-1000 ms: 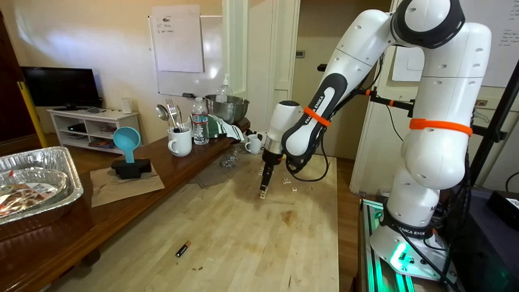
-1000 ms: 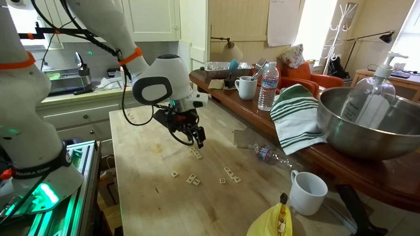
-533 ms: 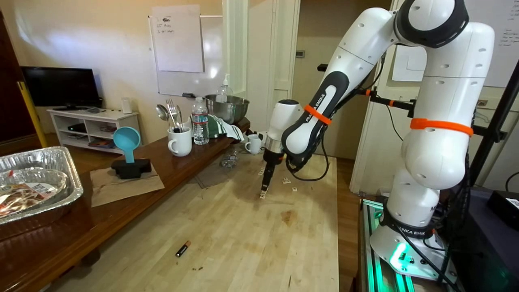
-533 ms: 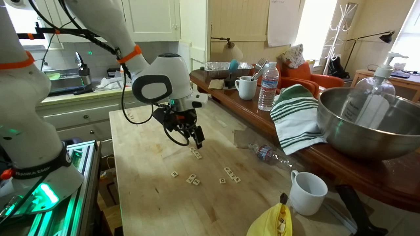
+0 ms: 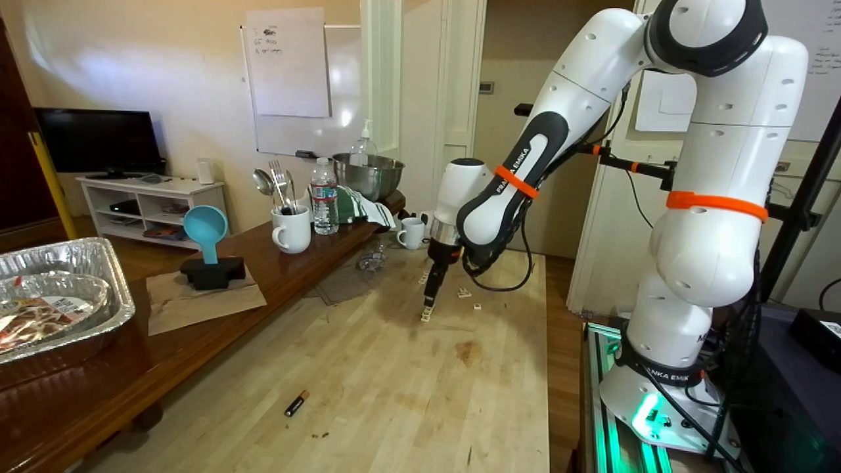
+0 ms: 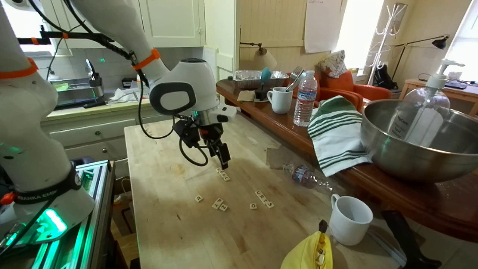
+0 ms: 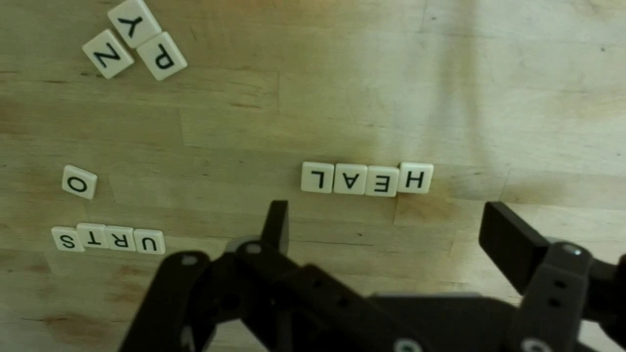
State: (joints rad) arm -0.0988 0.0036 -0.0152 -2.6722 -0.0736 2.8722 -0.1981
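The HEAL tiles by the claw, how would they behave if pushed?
The HEAL tiles would probably drift apart, since seams show between them. Being square and flat, they would likely slide on the wooden tabletop rather than roll, and their small size suggests little weight.

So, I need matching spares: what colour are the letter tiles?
Cream tiles, clearest in the wrist view.

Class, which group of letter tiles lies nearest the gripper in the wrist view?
The row spelling HEAL, just beyond the open gripper; the URTS row, ZYP cluster and single O tile lie farther off at picture left.
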